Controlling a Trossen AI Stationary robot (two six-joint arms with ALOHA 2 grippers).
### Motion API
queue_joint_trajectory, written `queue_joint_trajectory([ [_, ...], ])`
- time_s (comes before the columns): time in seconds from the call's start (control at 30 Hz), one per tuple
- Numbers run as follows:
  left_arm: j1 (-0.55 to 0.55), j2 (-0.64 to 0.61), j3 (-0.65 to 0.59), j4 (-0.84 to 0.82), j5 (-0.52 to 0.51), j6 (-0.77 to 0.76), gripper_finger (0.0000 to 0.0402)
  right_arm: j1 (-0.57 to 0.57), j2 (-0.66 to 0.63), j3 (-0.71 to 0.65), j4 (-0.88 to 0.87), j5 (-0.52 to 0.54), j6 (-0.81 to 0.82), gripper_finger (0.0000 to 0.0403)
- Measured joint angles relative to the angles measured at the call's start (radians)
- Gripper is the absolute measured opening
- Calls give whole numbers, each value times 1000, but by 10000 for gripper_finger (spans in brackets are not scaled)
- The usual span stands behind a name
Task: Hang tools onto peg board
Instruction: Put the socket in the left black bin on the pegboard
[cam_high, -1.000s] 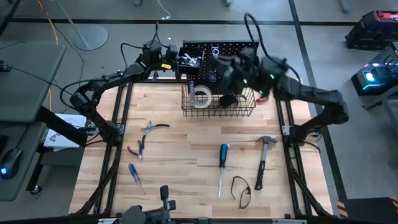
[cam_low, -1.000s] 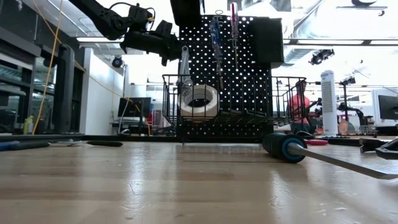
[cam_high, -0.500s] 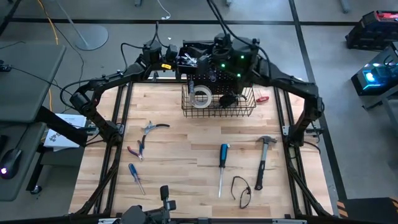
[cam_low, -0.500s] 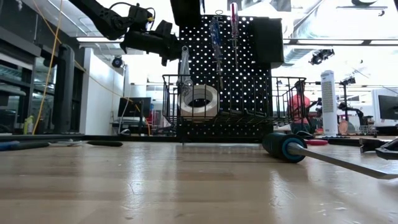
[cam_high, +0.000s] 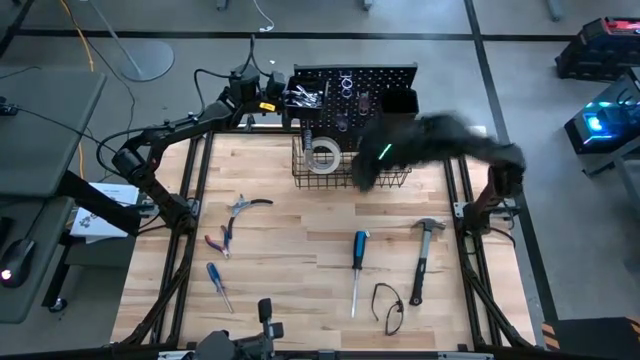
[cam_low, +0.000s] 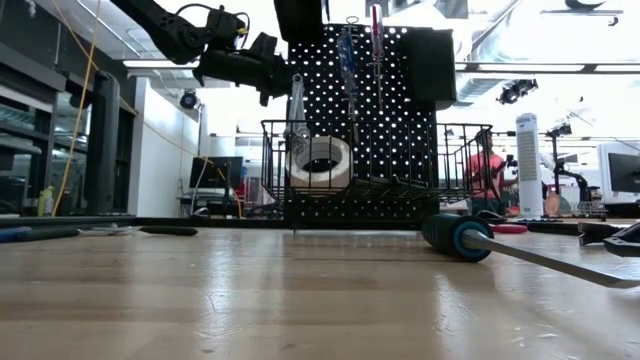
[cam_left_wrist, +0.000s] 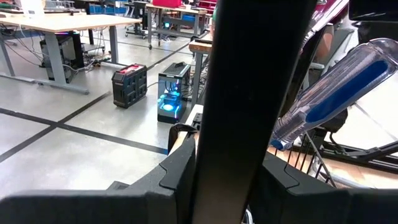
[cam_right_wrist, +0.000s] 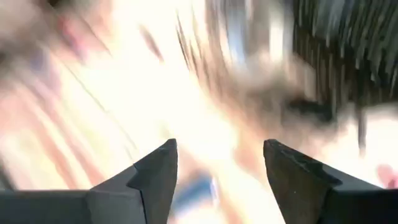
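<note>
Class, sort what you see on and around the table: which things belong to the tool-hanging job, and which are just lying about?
Job:
peg board
wire basket
tape roll
claw hammer
blue screwdriver
small blue screwdriver
red pliers
grey pliers

Lying about:
black cable loop
papers

A pair of dark-framed safety glasses (cam_high: 388, 305) lies on the pale wooden surface (cam_high: 300, 215) near its front edge. Beside the surface, white papers (cam_high: 100, 210) rest on a grey side desk (cam_high: 40, 170). On the grey floor stands a computer case glowing blue (cam_high: 600, 120) beside a dark red-trimmed box (cam_left_wrist: 129, 84). Far behind, a person in a red top (cam_low: 487, 170) sits near a white tower fan (cam_low: 528, 165).
</note>
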Motion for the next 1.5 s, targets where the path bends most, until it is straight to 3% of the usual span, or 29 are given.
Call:
queue_joint_trajectory([
  [0.07,0,0,0,0,0,0,108,92,7,-128,-76,-41,138,224],
  [0.17,-2,0,0,0,0,-4,108,212,-16,-334,-26,-176,312,224],
  [0.3,-2,0,0,0,0,-8,108,295,-6,-635,308,-312,496,224],
  [0.4,-2,0,0,0,0,-8,108,312,-10,-793,540,-348,622,224],
  [0.5,-2,0,0,0,0,-8,108,313,-12,-888,620,-335,706,224],
  [0.63,-2,0,0,0,0,-8,108,284,-16,-925,514,-206,787,224],
  [0.73,-3,0,0,0,0,-8,108,230,-15,-944,435,-185,674,224],
  [0.87,-6,0,0,-1,-1,-10,108,131,-15,-1015,438,-201,536,224],
  [1.03,-6,0,0,-1,-1,-10,108,54,-15,-1069,561,-234,426,224],
  [1.5,-6,0,0,-2,-6,-9,108,68,27,-1076,595,-258,391,224],
])
